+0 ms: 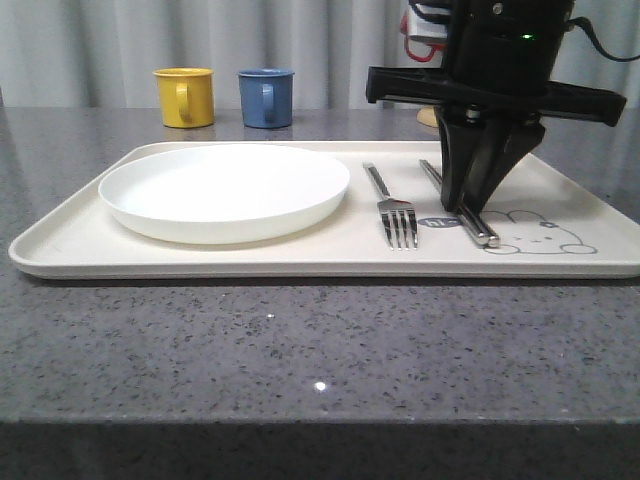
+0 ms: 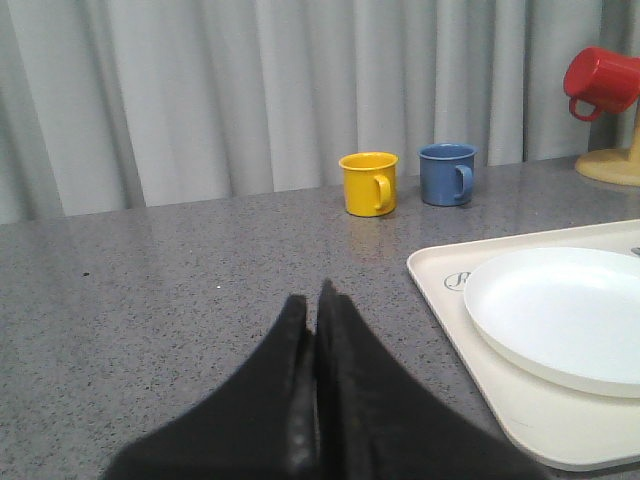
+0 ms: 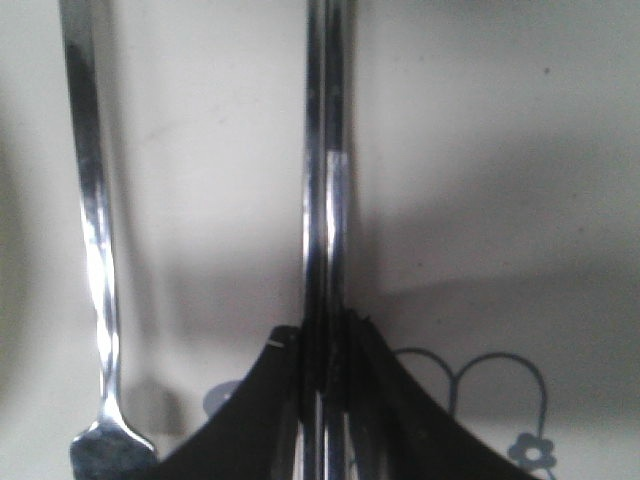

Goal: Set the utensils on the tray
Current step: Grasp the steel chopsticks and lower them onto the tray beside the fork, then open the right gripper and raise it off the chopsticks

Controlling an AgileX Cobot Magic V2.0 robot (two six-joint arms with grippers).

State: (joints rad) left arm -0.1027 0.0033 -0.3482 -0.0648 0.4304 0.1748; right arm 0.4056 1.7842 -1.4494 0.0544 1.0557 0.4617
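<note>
The cream tray (image 1: 60, 250) lies across the table, with a grey rabbit drawing (image 1: 545, 232) at its right end. A silver fork (image 1: 392, 208) rests on it, tines toward the front. Just right of the fork lie the two chopsticks (image 1: 480, 230), side by side. My right gripper (image 1: 466, 208) points straight down and is shut on the chopsticks (image 3: 325, 180) near their front end, low over the tray (image 3: 480, 150). The fork handle (image 3: 95, 230) runs parallel beside them. My left gripper (image 2: 312, 300) is shut and holds nothing, over bare table left of the tray (image 2: 440, 275).
A round white plate (image 1: 225, 190) fills the tray's left half. A yellow mug (image 1: 185, 97) and a blue mug (image 1: 266, 97) stand behind the tray. A red mug (image 2: 600, 82) hangs on a wooden stand at the back right. Grey curtains close the back.
</note>
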